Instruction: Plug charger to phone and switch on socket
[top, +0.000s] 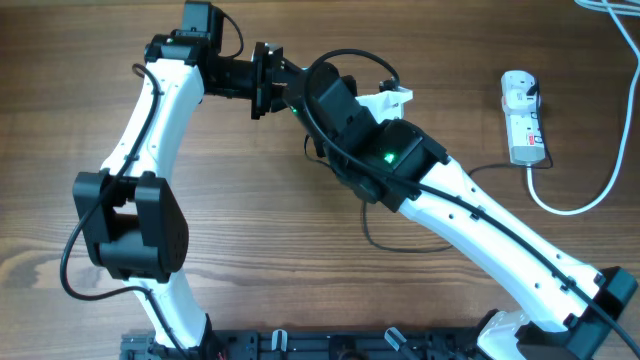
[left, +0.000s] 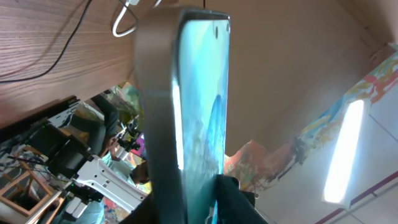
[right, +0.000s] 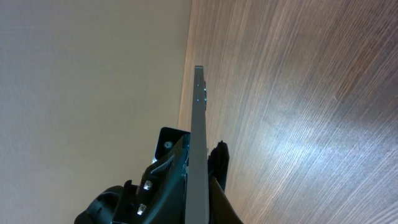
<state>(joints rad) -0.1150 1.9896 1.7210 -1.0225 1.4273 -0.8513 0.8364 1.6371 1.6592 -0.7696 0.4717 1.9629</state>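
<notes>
The phone, with a teal-blue screen and a silver edge, stands on edge in the left wrist view. My left gripper is closing on its near end. In the right wrist view only its thin silver edge shows, and my right gripper has dark fingers tight against both faces. In the overhead view both wrists meet at the upper centre and hide the phone. The socket lies at the right. The thin black charger cable runs from it under my right arm; its tip is hidden.
The socket's thick white lead curves off at the far right. A loop of thin black cable lies under the right forearm. The table's far edge meets a plain wall. Both arm bases stand at the front edge.
</notes>
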